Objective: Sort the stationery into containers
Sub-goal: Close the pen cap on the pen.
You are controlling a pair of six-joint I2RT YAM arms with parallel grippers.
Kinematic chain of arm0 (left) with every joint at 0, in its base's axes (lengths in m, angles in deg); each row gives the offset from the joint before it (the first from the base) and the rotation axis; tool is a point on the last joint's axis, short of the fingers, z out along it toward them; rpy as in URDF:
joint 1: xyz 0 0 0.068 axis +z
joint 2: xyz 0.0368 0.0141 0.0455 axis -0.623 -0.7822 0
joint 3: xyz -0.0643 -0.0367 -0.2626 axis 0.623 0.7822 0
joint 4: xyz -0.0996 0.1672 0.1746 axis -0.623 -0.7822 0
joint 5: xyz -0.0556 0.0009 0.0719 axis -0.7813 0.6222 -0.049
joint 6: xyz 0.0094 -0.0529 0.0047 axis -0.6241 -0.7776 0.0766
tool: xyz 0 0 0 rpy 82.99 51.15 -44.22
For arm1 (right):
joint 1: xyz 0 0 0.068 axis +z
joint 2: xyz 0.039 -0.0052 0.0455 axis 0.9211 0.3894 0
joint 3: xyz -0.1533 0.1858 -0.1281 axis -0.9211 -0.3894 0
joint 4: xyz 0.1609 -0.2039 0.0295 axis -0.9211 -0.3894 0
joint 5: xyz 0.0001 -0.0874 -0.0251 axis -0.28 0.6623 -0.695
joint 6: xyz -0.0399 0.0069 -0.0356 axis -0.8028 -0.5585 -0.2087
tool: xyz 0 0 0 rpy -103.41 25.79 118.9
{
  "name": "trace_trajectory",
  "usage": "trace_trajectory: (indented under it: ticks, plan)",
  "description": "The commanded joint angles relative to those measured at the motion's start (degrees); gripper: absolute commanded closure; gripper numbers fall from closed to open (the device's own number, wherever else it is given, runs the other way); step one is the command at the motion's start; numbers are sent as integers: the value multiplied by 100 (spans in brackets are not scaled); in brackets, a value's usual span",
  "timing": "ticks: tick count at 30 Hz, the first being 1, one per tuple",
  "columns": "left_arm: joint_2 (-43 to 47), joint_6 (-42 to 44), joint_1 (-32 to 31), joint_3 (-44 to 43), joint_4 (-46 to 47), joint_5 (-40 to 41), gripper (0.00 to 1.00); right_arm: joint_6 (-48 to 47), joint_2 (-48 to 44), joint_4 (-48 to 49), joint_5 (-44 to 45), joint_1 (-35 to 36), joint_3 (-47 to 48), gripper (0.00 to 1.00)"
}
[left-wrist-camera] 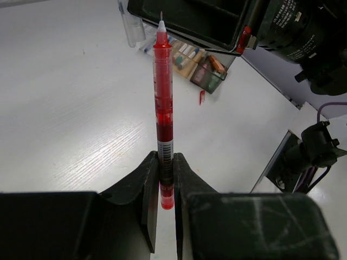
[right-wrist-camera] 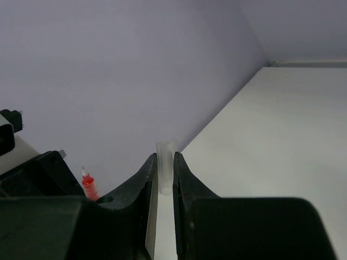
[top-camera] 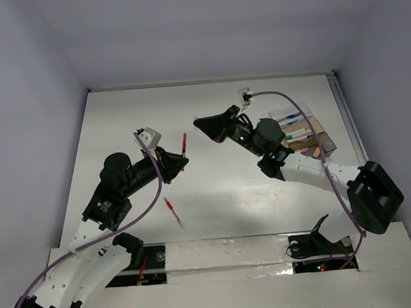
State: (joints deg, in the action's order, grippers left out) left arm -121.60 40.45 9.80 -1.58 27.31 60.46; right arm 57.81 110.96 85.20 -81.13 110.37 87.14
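My left gripper (top-camera: 172,163) is shut on the lower end of an uncapped red pen (top-camera: 183,143). In the left wrist view the pen (left-wrist-camera: 164,103) stands up from between the fingertips (left-wrist-camera: 150,168), its tip pointing at the right gripper. My right gripper (top-camera: 205,123) is shut on a short clear tube, like a pen cap (right-wrist-camera: 166,160); it also shows in the left wrist view (left-wrist-camera: 131,24). The pen's tip shows at the lower left of the right wrist view (right-wrist-camera: 89,187). A second red pen (top-camera: 171,209) lies on the table. The clear organiser box (top-camera: 306,134) holds several items at the right.
The organiser (left-wrist-camera: 196,62) sits behind the right gripper in the left wrist view. A small red bit (left-wrist-camera: 201,97) lies on the table in front of it. White walls close the table on three sides. The arm bases stand along the near edge.
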Motion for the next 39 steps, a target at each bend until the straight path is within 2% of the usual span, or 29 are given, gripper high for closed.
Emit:
trace_trajectory:
  ticks: [1, 12, 39]
  plan:
    - [-93, 38, 34, -79, 312, -157, 100, 132, 86, 894, -201, 223, 386, 100]
    - [-155, 20, 34, -97, 250, -25, 100, -26, 121, 1087, -262, 461, 632, 100]
    - [-14, 29, 87, -88, 268, 97, 100, 96, 420, 1096, -420, 461, 764, 100]
